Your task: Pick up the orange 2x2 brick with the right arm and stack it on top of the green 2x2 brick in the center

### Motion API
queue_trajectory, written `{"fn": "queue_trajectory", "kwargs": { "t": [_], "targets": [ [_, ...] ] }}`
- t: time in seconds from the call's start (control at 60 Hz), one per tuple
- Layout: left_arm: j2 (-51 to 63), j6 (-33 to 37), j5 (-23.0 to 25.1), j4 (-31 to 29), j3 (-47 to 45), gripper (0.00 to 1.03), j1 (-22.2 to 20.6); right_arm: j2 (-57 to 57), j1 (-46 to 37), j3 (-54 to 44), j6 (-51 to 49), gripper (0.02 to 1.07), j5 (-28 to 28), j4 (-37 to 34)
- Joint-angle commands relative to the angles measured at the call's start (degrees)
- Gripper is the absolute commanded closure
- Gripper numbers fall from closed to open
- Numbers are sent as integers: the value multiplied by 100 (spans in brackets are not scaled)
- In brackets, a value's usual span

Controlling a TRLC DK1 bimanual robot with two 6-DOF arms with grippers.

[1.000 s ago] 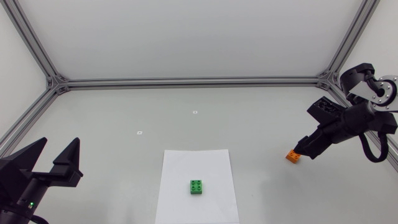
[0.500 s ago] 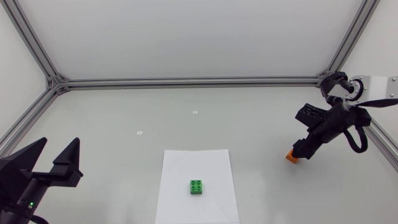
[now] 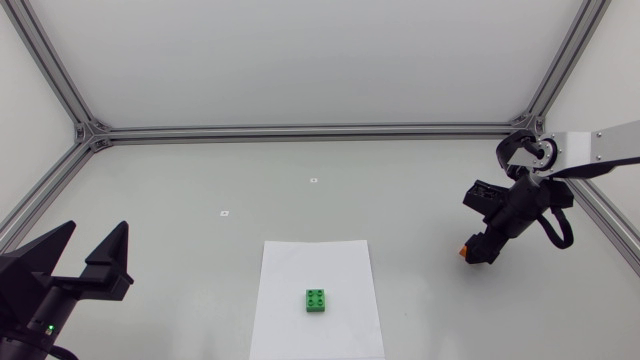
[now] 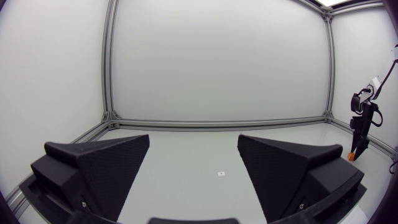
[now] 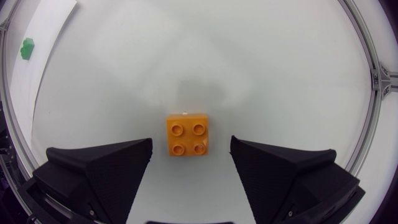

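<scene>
The orange brick (image 5: 187,135) is seen on the worktop (image 3: 400,200) at the head view's right, flanked but not gripped by the wide-open right gripper (image 3: 478,250). The green brick (image 3: 317,300) is set on a white sheet (image 3: 300,265) at lower centre. The left gripper (image 3: 97,240) is held open and empty at lower left.

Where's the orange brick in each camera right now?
Head view: orange brick right of the white sheet, mostly hidden under the right hand.
Left wrist view: far off, a small orange speck below the right hand.
Right wrist view: studs up between the open fingers, touching neither.
Shared landmark: the right hand, over the brick in all three.
</scene>
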Motion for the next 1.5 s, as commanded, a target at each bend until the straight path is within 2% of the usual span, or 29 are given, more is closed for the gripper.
{"fn": "queue_trajectory", "kwargs": {
  "t": [0.0,0.133,0.2,0.467,0.533,0.767,0.867,0.95,1.133,1.233,1.35,1.483],
  "targets": [
    [-45,75,25,-76,-235,4,31,154,39,80,-168,24,37,46],
    [-45,75,25,-84,-235,4,31,171,57,124,-195,31,37,63],
    [-45,75,25,-84,-235,4,31,207,57,168,-195,39,37,72],
    [-45,75,25,-84,-235,4,31,330,83,159,-239,40,37,107],
    [-45,75,25,-84,-235,4,31,338,92,159,-239,44,28,125],
    [-45,75,34,-84,-235,4,31,391,118,238,-239,49,19,125],
    [-45,75,25,-76,-235,4,31,400,118,256,-239,57,-7,116],
    [-45,75,25,-84,-235,4,31,400,118,238,-247,58,2,107],
    [-45,75,25,-84,-235,4,31,286,83,291,-326,80,-16,11],
    [-45,75,25,-84,-235,4,31,66,101,274,-370,87,-33,-139],
    [-45,75,25,-84,-235,4,31,-338,250,159,-397,92,-42,-332],
    [-45,75,25,-84,-235,4,31,-883,681,-87,-309,92,-33,-526]
  ]
}}
